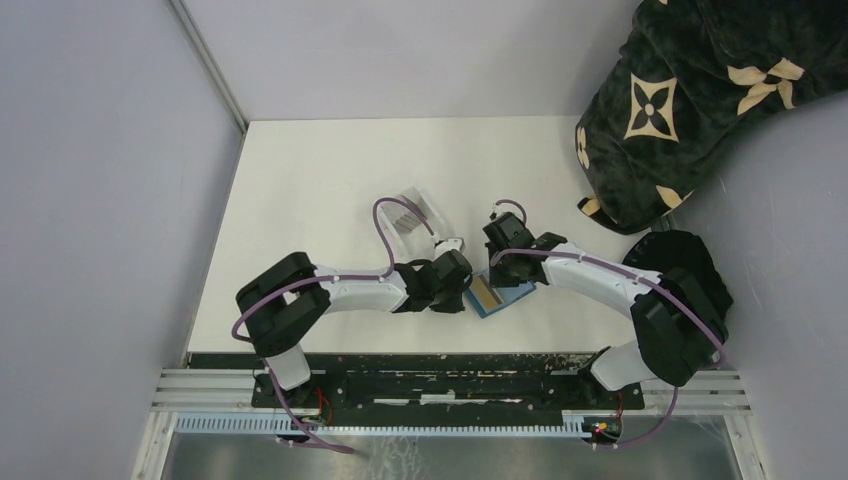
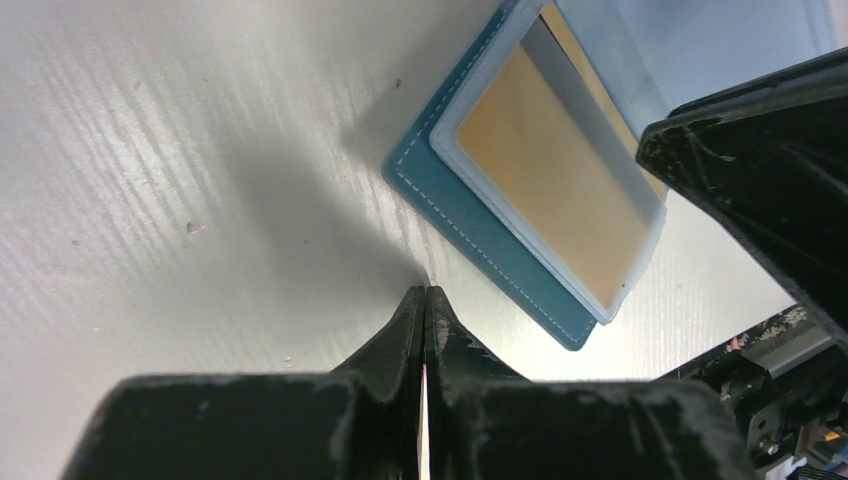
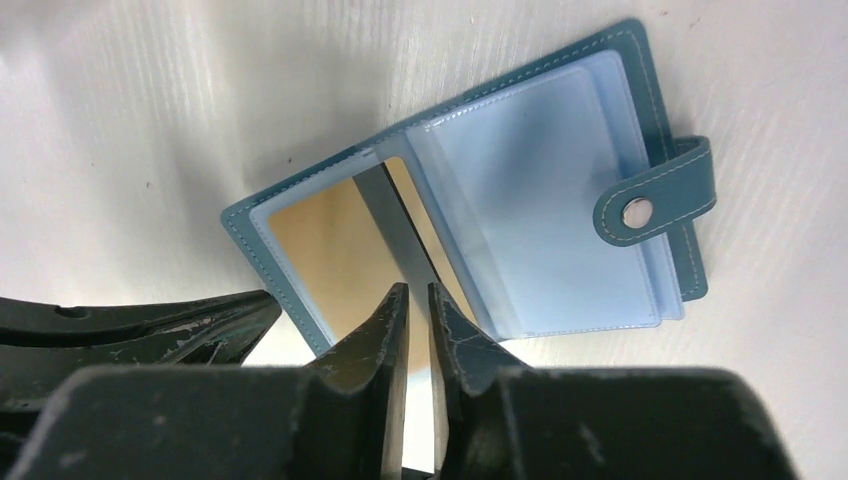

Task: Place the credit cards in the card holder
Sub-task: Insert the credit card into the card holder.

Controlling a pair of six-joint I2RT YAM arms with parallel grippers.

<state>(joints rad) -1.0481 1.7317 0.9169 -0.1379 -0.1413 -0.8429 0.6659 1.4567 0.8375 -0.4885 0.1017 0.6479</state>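
Note:
The teal card holder lies open on the white table between my two grippers. A gold credit card sits in its left clear pocket, and shows too in the left wrist view and the right wrist view. My left gripper is shut and empty, its tips on the table just beside the holder's teal edge. My right gripper hovers over the holder's fold, its jaws a narrow gap apart. A greyish stripe runs along the gold card near the fold. The snap tab lies flat.
A clear plastic tray holding greyish cards stands behind my left gripper. A black patterned bag fills the back right corner. Grey walls close in the table on the left and at the back.

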